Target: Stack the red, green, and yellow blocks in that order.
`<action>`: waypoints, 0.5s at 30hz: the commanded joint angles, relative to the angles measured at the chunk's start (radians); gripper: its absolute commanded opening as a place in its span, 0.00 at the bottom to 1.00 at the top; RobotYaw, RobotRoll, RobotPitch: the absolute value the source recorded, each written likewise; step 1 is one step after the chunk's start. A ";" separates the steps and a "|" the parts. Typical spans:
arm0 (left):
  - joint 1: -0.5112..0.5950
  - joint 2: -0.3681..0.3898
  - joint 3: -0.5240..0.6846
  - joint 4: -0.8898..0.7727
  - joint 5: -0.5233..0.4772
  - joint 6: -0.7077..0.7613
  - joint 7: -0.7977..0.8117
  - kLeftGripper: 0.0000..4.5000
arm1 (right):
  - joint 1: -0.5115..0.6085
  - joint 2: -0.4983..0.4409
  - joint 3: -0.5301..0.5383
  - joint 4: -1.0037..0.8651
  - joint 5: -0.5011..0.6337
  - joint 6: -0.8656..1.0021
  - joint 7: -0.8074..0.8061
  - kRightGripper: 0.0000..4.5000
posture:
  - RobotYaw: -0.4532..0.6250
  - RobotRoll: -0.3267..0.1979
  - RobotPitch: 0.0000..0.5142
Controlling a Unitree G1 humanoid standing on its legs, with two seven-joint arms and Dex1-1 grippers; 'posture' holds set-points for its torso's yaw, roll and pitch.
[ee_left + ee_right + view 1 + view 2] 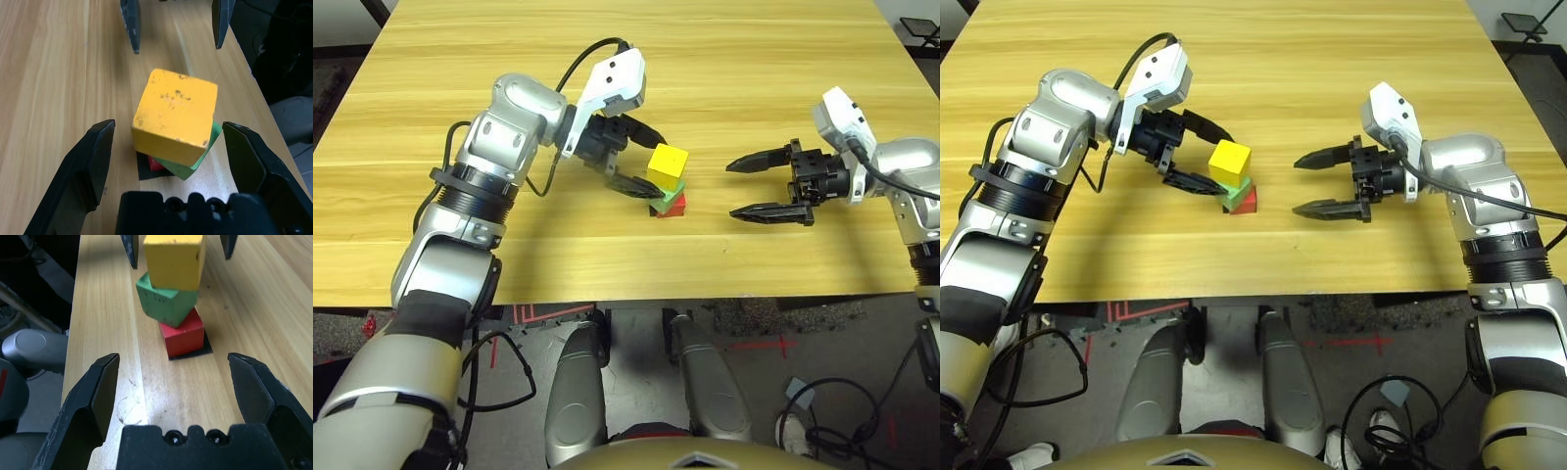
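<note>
The three blocks stand as one stack in the middle of the table. The red block [182,333] is at the bottom on a flat black patch [205,348]. The green block [166,301] lies on it, twisted and overhanging. The yellow block [668,164] sits on top, tilted a little. My left gripper [656,166] is open, one finger on each side of the yellow block with a gap on both sides [168,126]. My right gripper [731,189] hangs open just right of the stack, pointing at it, with nothing between its fingers.
The wooden table [754,59] stretches bare behind and to both sides of the stack. Its front edge runs close below both arms, with cables and floor beyond.
</note>
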 commanded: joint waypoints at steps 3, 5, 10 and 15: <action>-0.022 0.030 0.043 -0.074 -0.036 0.067 0.006 0.99 | -0.022 0.009 0.015 -0.020 -0.003 0.029 0.000 1.00 | 0.29 0.45 0.54; -0.006 0.053 0.053 -0.116 -0.045 0.100 0.010 0.99 | -0.029 0.012 0.019 -0.022 -0.004 0.035 0.000 1.00 | 0.31 0.45 0.51; 0.042 0.128 0.113 -0.250 -0.106 0.218 0.041 0.99 | -0.050 0.010 0.021 -0.010 -0.006 0.042 0.007 1.00 | 0.33 0.44 0.50; 0.097 0.172 0.268 -0.387 -0.203 0.383 0.179 0.99 | -0.051 -0.002 -0.012 0.004 0.001 0.066 -0.021 1.00 | 0.35 0.42 0.50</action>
